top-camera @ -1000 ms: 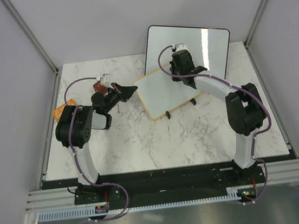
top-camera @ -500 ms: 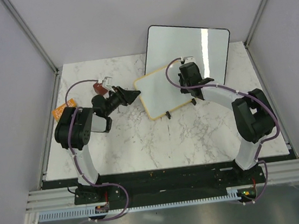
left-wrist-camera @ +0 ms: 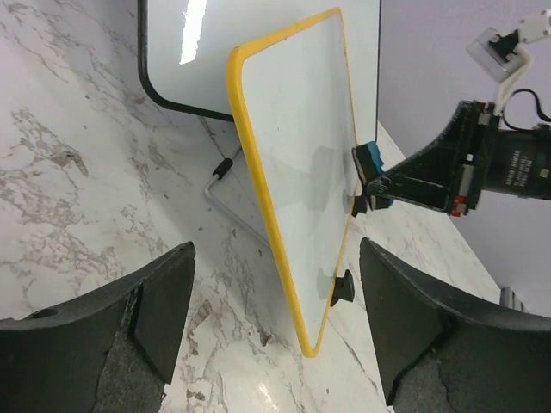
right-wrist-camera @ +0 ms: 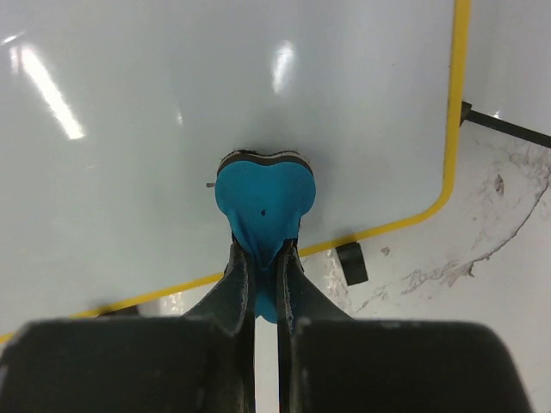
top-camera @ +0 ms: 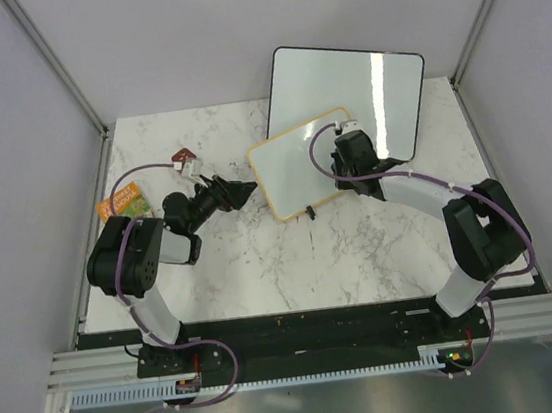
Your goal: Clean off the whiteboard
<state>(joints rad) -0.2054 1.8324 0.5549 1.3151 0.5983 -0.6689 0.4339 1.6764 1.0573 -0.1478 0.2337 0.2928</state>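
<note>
I'm pinching the blue heart-shaped eraser [right-wrist-camera: 264, 194] in my right gripper [right-wrist-camera: 265, 258], pressing it on the yellow-framed whiteboard [right-wrist-camera: 129, 129] mid-frame to scrub. My left gripper [top-camera: 239, 190] is hanging wide open and empty, and glare's maybe hiding leftover ink.

The left arm [top-camera: 127, 265] rises from its base at 7 o'clock, folds at a bulky black joint, and sends its forearm low over the bench [top-camera: 262, 259] toward 3 o'clock. The left tool [top-camera: 242, 188] points the same way, its fingers [left-wrist-camera: 164, 301] spread wide with nothing between them. The right arm [top-camera: 481, 232] climbs from 5 o'clock, bends at the elbow, and stretches its pale forearm toward 10 o'clock. The right tool [right-wrist-camera: 265, 258] is pinched on a blue eraser [right-wrist-camera: 263, 194], its fingers almost parallel.
</note>
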